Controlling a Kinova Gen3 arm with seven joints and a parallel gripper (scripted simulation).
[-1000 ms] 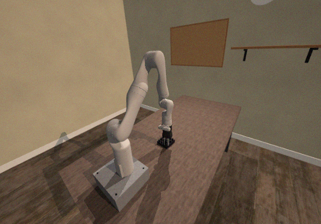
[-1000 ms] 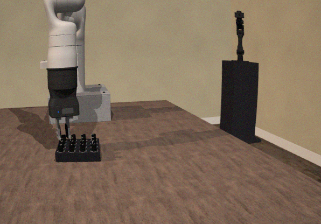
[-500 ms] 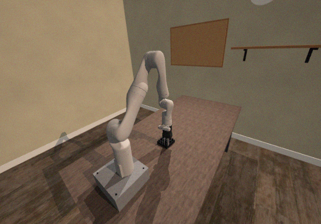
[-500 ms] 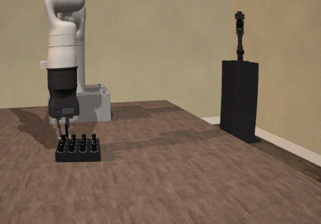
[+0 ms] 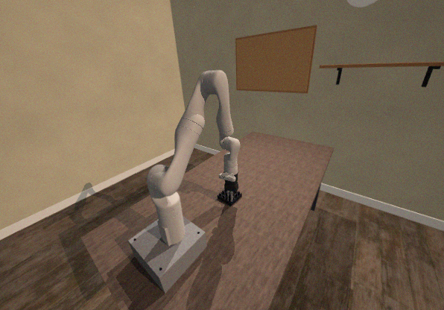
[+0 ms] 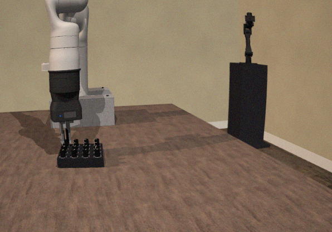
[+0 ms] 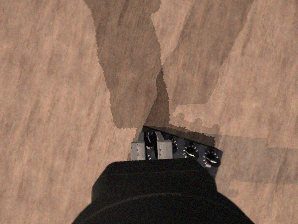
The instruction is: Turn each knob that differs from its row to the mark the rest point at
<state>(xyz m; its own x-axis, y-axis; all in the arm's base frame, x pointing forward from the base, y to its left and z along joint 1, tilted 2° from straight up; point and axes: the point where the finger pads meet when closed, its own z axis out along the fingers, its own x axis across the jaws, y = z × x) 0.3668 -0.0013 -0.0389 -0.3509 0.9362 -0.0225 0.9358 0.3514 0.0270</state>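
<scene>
The black knob box (image 6: 81, 155) stands on the wooden table, and it also shows in the top view (image 5: 229, 197). My gripper (image 6: 66, 141) points straight down over the box's left column of knobs, toward the far side as the exterior camera sees it. In the wrist view my two grey fingers press on both sides of one black knob (image 7: 151, 151) at the left end of the visible row. Three more knobs (image 7: 191, 150) with white lines show to its right, the nearest partly hidden by my finger. The printed names and marks are too small to read.
The arm's grey base block (image 6: 92, 109) stands behind the box at the table's end. A black pedestal with a camera stand (image 6: 247, 102) stands on the floor to the right, off the table. The table's edges are far from the box.
</scene>
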